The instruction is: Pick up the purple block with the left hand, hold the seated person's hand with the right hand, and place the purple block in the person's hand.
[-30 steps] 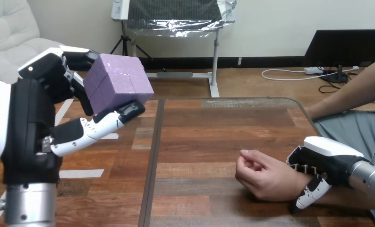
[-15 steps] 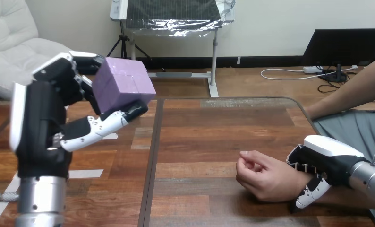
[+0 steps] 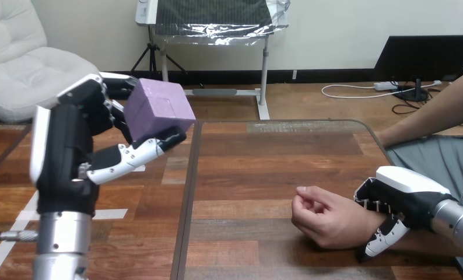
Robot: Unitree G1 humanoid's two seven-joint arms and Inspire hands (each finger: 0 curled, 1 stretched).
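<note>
A pale wall (image 3: 334,29) with a black skirting (image 3: 229,76) runs behind a wood floor (image 3: 311,102). A white cushioned chair (image 3: 19,58) stands at far left. Near the middle, a stand (image 3: 264,76) carries a foil-wrapped panel (image 3: 217,17), with a tripod (image 3: 150,55) beside it. At right, a dark screen (image 3: 424,55) stands against the wall, with a white cable (image 3: 351,92) and a power strip (image 3: 388,86) on the floor before it. A wood-plank worktop (image 3: 276,157) lies in the foreground.

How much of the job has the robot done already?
Done: the left hand has the purple block gripped above the table. The right hand is curled round the person's wrist. Left: carrying the block across and placing it in the person's hand, which is loosely curled now.
</note>
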